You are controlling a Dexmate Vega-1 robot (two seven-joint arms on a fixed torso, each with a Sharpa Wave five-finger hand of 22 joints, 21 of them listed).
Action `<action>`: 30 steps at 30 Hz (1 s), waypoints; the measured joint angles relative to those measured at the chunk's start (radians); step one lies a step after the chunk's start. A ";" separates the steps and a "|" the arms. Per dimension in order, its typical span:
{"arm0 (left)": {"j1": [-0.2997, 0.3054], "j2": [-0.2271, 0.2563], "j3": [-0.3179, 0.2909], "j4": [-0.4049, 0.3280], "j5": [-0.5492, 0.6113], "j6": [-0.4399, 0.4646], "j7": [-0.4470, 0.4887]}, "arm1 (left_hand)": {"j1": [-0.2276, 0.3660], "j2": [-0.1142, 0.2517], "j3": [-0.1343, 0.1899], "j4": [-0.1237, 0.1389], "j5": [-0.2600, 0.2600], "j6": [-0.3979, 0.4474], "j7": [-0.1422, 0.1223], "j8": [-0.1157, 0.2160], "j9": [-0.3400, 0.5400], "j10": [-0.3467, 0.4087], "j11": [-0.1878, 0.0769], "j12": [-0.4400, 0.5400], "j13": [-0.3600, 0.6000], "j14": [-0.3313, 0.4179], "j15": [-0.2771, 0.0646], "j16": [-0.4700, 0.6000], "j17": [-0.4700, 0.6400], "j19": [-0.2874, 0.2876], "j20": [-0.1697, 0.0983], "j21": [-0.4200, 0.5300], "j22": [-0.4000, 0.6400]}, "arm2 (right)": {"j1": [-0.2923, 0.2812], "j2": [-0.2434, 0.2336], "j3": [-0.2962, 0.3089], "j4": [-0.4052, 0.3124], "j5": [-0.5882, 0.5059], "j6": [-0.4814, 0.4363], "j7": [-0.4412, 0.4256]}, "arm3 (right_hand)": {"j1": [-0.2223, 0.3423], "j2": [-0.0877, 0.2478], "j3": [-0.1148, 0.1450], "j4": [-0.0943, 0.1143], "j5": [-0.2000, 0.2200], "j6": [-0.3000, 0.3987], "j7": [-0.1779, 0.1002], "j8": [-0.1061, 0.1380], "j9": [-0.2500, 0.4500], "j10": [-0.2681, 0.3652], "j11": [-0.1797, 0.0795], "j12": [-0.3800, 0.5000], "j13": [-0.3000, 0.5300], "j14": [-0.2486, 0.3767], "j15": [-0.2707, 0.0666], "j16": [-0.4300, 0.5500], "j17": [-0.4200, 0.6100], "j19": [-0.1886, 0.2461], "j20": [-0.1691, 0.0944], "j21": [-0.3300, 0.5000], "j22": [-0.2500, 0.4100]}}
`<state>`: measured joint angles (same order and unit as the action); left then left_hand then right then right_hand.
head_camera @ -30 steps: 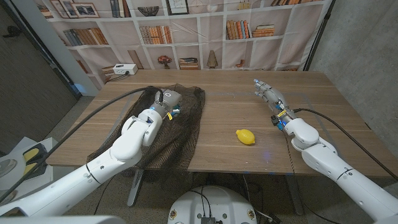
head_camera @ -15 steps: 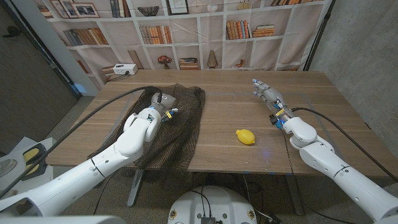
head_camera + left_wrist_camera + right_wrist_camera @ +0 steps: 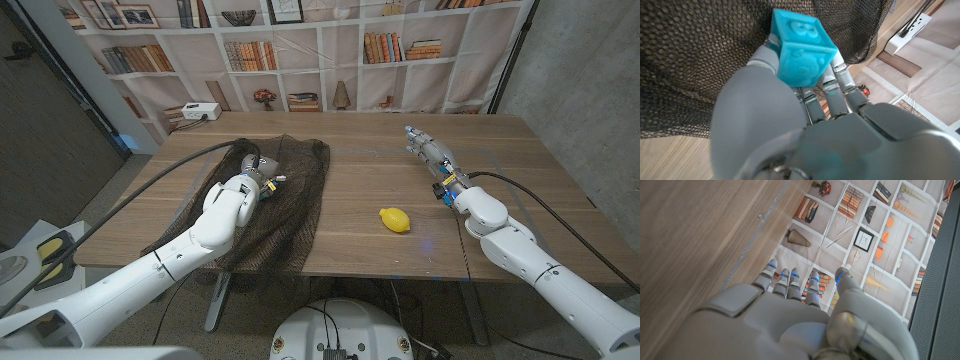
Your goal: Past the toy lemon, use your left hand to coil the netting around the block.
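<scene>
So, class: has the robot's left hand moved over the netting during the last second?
Yes. The left hand, holding the blue block, has slid slightly left and toward the robot across the dark netting, judged against the netting's far edge.

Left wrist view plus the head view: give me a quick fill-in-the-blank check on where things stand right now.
1. The left hand holds a block whose colour is ____.
2. In the head view the left hand is over the dark ____ spread on the table.
3. The toy lemon lies on bare wood between the netting and the ____ hand.

Missing words: blue; netting; right
</scene>
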<state>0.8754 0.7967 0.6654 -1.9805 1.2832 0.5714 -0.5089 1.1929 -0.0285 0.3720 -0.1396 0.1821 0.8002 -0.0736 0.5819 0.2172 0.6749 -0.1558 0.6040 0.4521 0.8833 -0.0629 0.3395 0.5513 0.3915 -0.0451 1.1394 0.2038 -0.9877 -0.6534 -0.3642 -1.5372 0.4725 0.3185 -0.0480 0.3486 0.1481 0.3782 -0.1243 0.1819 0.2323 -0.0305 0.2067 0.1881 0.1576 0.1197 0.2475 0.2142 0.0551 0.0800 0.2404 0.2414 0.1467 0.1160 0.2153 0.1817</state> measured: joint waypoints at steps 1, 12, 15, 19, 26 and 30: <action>0.000 0.000 0.000 0.000 0.002 0.000 -0.004 | -0.015 0.015 -0.007 0.007 0.000 -0.026 -0.014 -0.018 -0.005 -0.013 -0.003 -0.022 -0.010 -0.012 -0.012 -0.023 -0.017 -0.016 0.003 0.001 -0.008 | 0.000 0.000 0.000 0.000 0.000 0.000 0.000 | 0.000 0.000 0.000 0.000 0.000 0.000 0.000 0.000 0.000 0.000 0.000 0.000 0.000 0.000 0.000 0.000 0.000 0.000 0.000 0.000 0.000; -0.059 -0.020 0.062 0.050 0.080 0.008 -0.118 | -0.225 0.068 -0.094 0.084 0.003 -0.432 -0.111 -0.302 -0.031 -0.224 -0.006 -0.247 -0.116 -0.249 -0.003 -0.151 -0.203 -0.127 0.047 -0.114 -0.032 | 0.003 0.000 -0.001 0.000 -0.001 -0.004 -0.005 | 0.000 0.000 0.000 0.000 0.000 0.000 0.000 0.000 0.000 0.000 0.000 0.000 0.000 0.000 0.000 0.000 0.000 0.000 0.000 0.000 0.000; -0.073 -0.026 0.075 0.060 0.109 0.007 -0.157 | -0.280 0.039 -0.120 0.095 0.015 -0.540 -0.113 -0.369 -0.031 -0.310 0.006 -0.295 -0.129 -0.347 0.008 -0.158 -0.226 -0.154 0.072 -0.151 -0.032 | 0.007 0.000 -0.002 0.001 -0.001 -0.005 -0.005 | 0.000 0.000 0.000 0.000 0.000 0.000 0.000 0.000 0.000 0.000 0.000 0.000 0.000 0.000 0.000 0.000 0.000 0.000 0.000 0.000 0.000; -0.079 -0.028 0.080 0.062 0.134 0.006 -0.184 | -0.351 0.027 -0.146 0.115 0.027 -0.664 -0.109 -0.405 -0.031 -0.410 0.027 -0.342 -0.141 -0.471 0.017 -0.159 -0.248 -0.204 0.086 -0.199 -0.032 | 0.012 0.003 -0.004 0.007 -0.001 -0.005 -0.005 | 0.000 0.000 0.000 0.000 0.000 0.000 0.000 0.000 0.000 0.000 0.000 0.000 0.000 0.000 0.000 0.000 0.000 0.000 0.000 0.000 0.000; -0.071 -0.037 0.069 0.046 0.171 0.016 -0.179 | -0.449 0.066 -0.151 0.151 0.033 -0.740 -0.101 -0.405 -0.031 -0.497 0.063 -0.369 -0.151 -0.578 0.024 -0.159 -0.264 -0.283 0.120 -0.256 -0.029 | 0.024 0.009 -0.008 0.021 -0.001 -0.005 -0.001 | 0.000 0.000 0.000 0.000 0.000 0.000 0.000 0.000 0.000 0.000 0.000 0.000 0.000 0.000 0.000 0.000 0.000 0.000 0.000 0.000 0.000; -0.058 -0.043 0.054 0.031 0.191 0.037 -0.141 | -0.446 0.094 -0.145 0.157 0.026 -0.734 -0.103 -0.397 -0.031 -0.493 0.059 -0.369 -0.153 -0.580 0.026 -0.151 -0.264 -0.290 0.127 -0.264 -0.029 | 0.030 0.013 -0.009 0.030 -0.001 -0.005 0.001 | 0.000 0.000 0.000 0.000 0.000 0.000 0.000 -0.004 0.000 0.000 0.000 0.000 0.000 0.000 0.000 0.000 0.000 0.000 0.000 0.000 0.000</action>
<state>0.8179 0.7538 0.7194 -1.9491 1.4738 0.6084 -0.6497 0.7465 0.0651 0.2273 0.0173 0.2085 0.0667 -0.1763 0.1851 0.1859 0.1814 -0.0966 0.2353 0.2993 0.3036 -0.0374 0.1889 0.2877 0.1011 0.0820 0.8751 0.1748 -0.9575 -0.6402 -0.3733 -1.5074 0.4716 0.3137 -0.0467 0.3486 0.1481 0.3782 -0.1243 0.1819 0.2323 -0.0305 0.2030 0.1881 0.1575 0.1197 0.2476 0.2142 0.0551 0.0800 0.2403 0.2416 0.1467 0.1160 0.2153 0.1818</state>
